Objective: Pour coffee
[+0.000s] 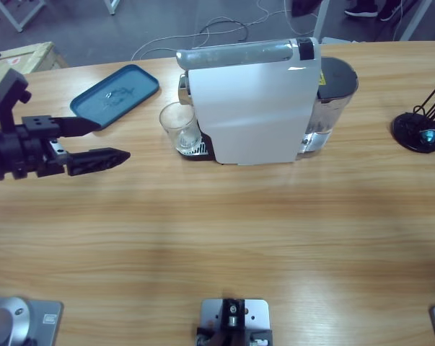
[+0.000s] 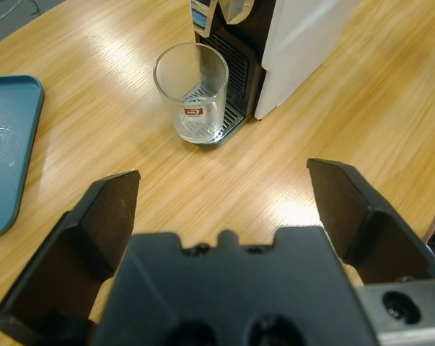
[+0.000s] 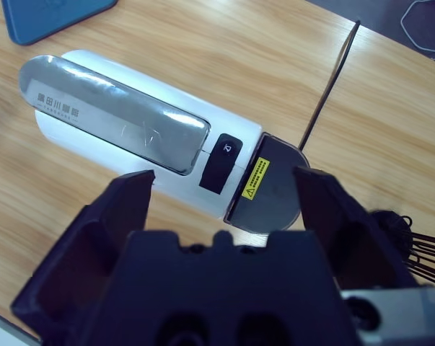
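Note:
A small clear glass (image 1: pixel 179 126) (image 2: pixel 192 94) stands upright on the drip grate at the left end of a white coffee machine (image 1: pixel 253 101) (image 2: pixel 304 43), under its spout. The coffee is out of view and the glass looks empty. My left gripper (image 1: pixel 112 139) (image 2: pixel 223 173) reaches in from the table's left edge and is open, its jaws pointing at the glass from a short way off. In the right wrist view my right gripper (image 3: pixel 221 176) hangs open above the machine's silver top (image 3: pixel 123 115), near a black button (image 3: pixel 224 153). The right arm does not show in the high view.
A blue tray (image 1: pixel 115 94) (image 2: pixel 8 151) (image 3: pixel 55 14) lies left of the machine at the back. A dark water tank (image 1: pixel 336 90) sits at the machine's right end. A black wire stand (image 1: pixel 419 131) stands far right. A cardboard box (image 1: pixel 22 58) sits at the back left corner.

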